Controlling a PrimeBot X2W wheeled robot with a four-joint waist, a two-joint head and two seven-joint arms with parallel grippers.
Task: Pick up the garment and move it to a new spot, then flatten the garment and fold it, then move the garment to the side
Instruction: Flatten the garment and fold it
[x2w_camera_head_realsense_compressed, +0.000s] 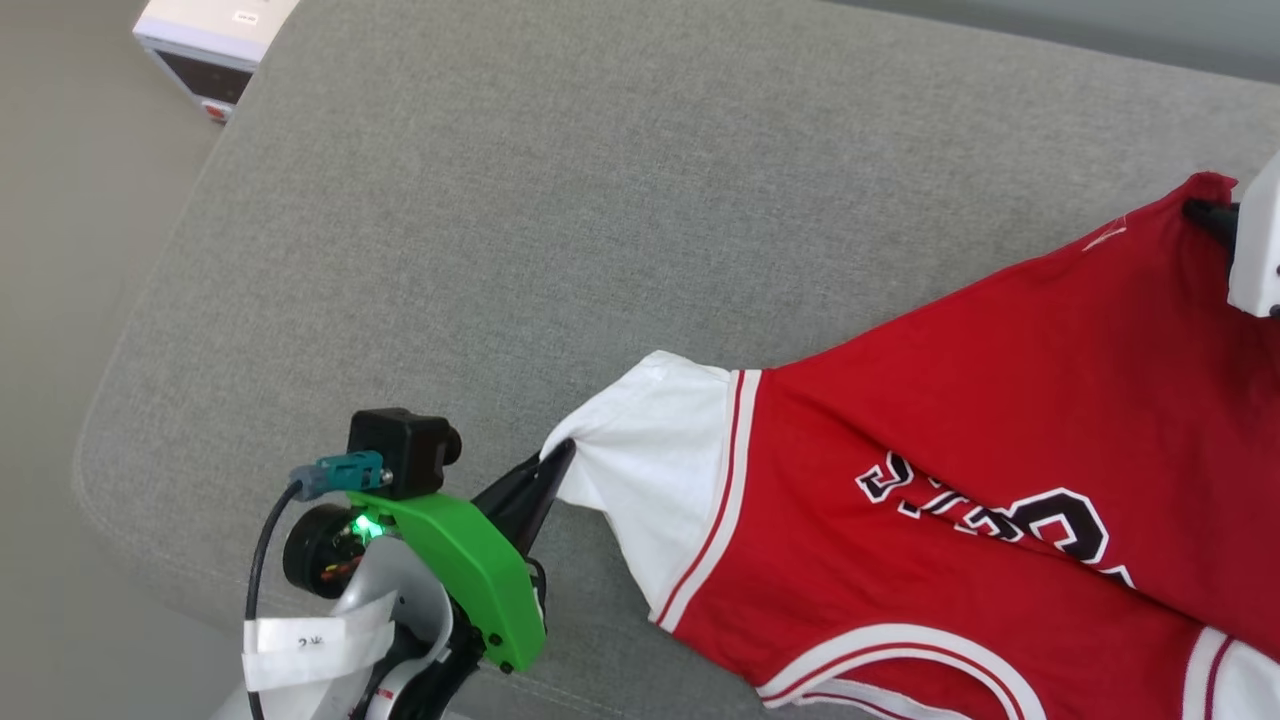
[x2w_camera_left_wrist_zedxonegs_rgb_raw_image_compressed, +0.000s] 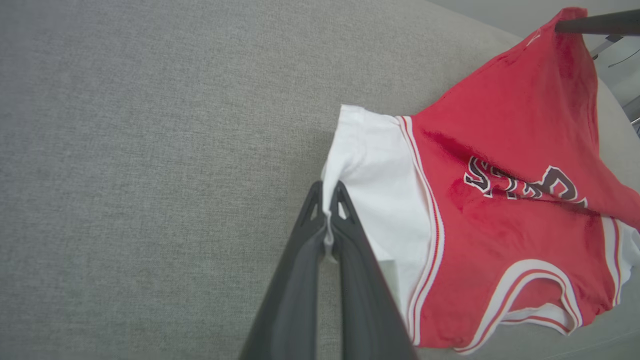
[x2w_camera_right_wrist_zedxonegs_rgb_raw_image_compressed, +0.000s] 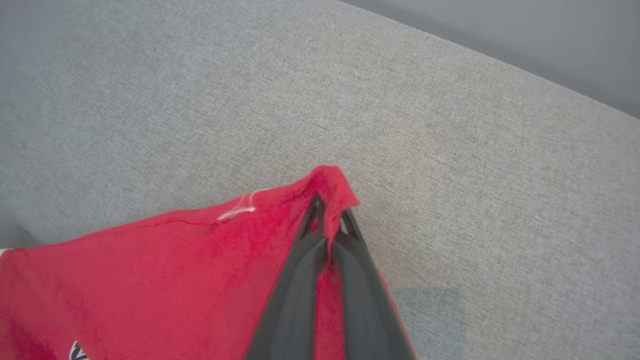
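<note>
Left tool (x2w_camera_head_realsense_compressed: 555, 460) is clamped on the edge of the white sleeve (x2w_camera_head_realsense_compressed: 650, 450), its two fingers pressed together with cloth between them. Right tool (x2w_camera_right_wrist_zedxonegs_rgb_raw_image_compressed: 328, 210) is pinched the same way on a red corner (x2w_camera_right_wrist_zedxonegs_rgb_raw_image_compressed: 332, 182) of the cloth. Between the two tools the garment (x2w_camera_head_realsense_compressed: 950, 400) runs stretched, print side up, creased and sagging toward the grey cushion (x2w_camera_head_realsense_compressed: 500, 200) beneath them. By the look of it, the pick-up is done and the carry to a new spot is in hand. Flattening seems barely begun, as folds cross the lettering. Folding and the move to the side are not yet done.
</note>
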